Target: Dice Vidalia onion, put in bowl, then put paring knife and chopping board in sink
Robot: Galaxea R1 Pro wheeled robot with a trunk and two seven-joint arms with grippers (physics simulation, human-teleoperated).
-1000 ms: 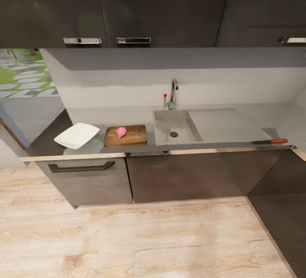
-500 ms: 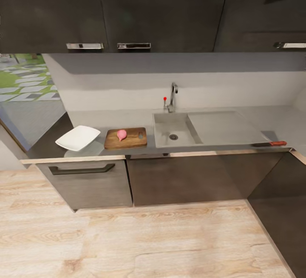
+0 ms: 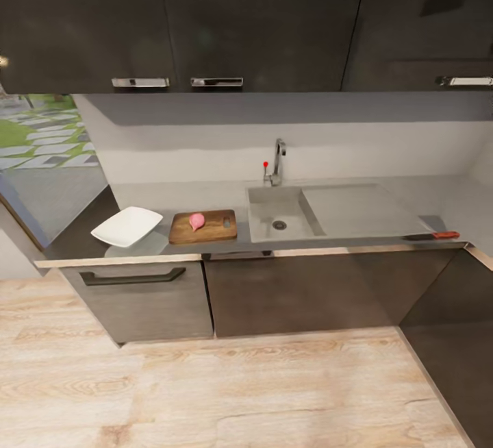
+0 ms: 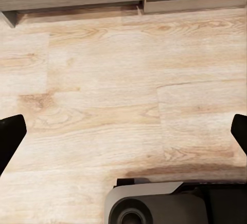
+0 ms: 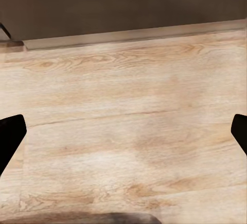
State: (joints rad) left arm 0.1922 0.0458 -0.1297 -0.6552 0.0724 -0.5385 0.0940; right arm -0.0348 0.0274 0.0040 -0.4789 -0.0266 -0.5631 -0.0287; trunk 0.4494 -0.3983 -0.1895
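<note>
onion (image 3: pixel 196 220) sits on chopping board (image 3: pixel 203 226) | paring knife (image 3: pixel 431 235) far right on surface, long axis along front edge, nearer my right arm | both hands spread apart over floor

kitchen; sink (image 3: pixel 281 212), faucet (image 3: pixel 277 160), countertop (image 3: pixel 178 194), black cabinets (image 3: pixel 205 16)

A chrome faucet (image 3: pixel 277 159) with a small red knob (image 3: pixel 266 164) is seen against the pale grey backsplash (image 3: pixel 205 150). Glossy black upper cabinets (image 3: pixel 171 16) with chrome bar handles (image 3: pixel 216 81) are mounted above, and a drawer with a dark handle (image 3: pixel 132 276) is set below. Light wood floor (image 3: pixel 226 386) is spread in front, and a paved garden (image 3: pixel 38 133) is glimpsed outside.
</note>
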